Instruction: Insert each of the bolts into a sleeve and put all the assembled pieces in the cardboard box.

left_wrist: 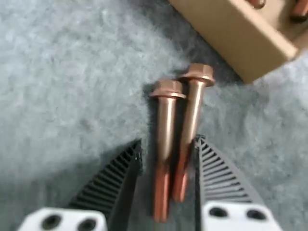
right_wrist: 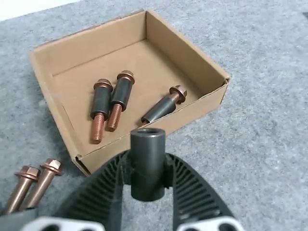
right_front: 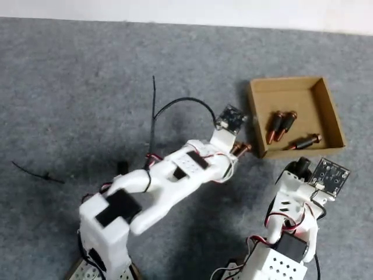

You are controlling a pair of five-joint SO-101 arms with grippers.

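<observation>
The right gripper, at 6 o'clock of the box, is clamped on an upright sleeve. The left gripper has its jaws apart around two bolts on the carpet, off the box's 7 o'clock corner. Three assembled pieces lie inside.

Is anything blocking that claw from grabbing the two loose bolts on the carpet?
Nothing visible. The left gripper stands over both bolts, with one open finger on each side, next to the cardboard box.
</observation>
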